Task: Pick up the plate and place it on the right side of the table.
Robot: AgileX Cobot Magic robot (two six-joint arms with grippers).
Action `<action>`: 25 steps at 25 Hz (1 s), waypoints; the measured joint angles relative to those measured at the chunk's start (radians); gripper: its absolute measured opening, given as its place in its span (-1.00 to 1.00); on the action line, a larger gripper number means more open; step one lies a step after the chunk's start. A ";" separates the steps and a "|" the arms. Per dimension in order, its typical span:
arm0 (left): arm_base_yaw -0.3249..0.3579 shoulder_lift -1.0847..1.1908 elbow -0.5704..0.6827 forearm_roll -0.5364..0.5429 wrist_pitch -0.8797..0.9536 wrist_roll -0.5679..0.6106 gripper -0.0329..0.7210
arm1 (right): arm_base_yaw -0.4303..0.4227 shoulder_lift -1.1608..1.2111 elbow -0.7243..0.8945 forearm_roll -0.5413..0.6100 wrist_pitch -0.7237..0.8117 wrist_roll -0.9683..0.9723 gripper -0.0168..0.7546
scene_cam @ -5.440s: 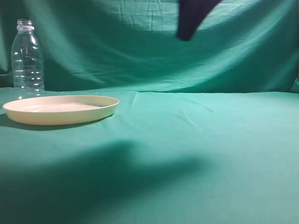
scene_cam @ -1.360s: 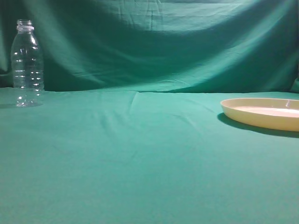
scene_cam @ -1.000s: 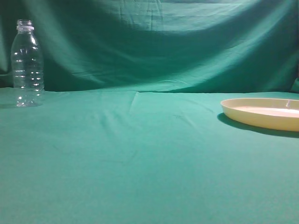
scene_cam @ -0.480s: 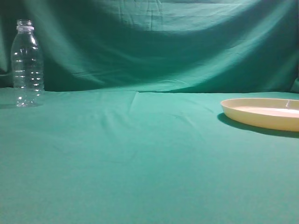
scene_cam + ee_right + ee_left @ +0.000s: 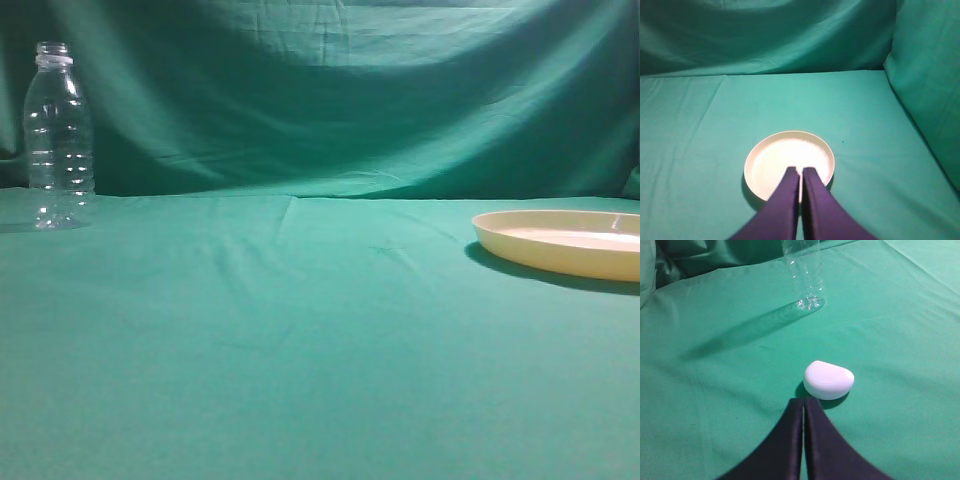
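**A:** Where does the plate sit?

**B:** The plate (image 5: 565, 243) lies flat on the table (image 5: 300, 340), far over on the right in the exterior view, its right part cut off by the frame edge. It is cream-yellow, round and shallow, with a low raised rim, and it throws a dark shadow on the cloth at its left. From the right wrist view the plate (image 5: 785, 160) shows whole, resting on the green cloth (image 5: 690, 130) with nothing in it.

**A:** And the right gripper?

**B:** The right gripper (image 5: 800, 172) hangs above the plate, its two dark fingers pressed together with only a thin slit between them, gripping nothing. The tips appear over the near part of the plate (whether they touch it I cannot tell from this angle).

**A:** The left one?

**B:** The left gripper (image 5: 803, 402) has its fingers closed against each other too, empty. Just beyond the tips lies a small white rounded object (image 5: 828, 380) on the cloth, apart from the fingers. Farther off stands a clear plastic bottle (image 5: 804, 275), upright, its top out of frame, casting a long shadow toward the left.

**A:** Is that bottle near the plate?

**B:** No. In the exterior view the bottle (image 5: 59, 137) stands at the far left, by the green backdrop (image 5: 350, 90), well apart from the plate. Neither arm shows in that view.
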 joint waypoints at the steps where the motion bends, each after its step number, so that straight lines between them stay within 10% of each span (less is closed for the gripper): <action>1: 0.000 0.000 0.000 0.000 0.000 0.000 -0.91 | 0.000 -0.008 0.000 -0.007 0.002 0.000 -0.96; 8: 0.000 0.000 0.000 0.000 0.000 0.000 -0.91 | 0.000 -0.055 0.071 -0.039 -0.080 -0.033 -0.96; 25: 0.000 0.000 0.000 0.000 0.000 0.000 -0.91 | 0.000 -0.240 0.806 -0.041 -0.725 -0.033 -0.96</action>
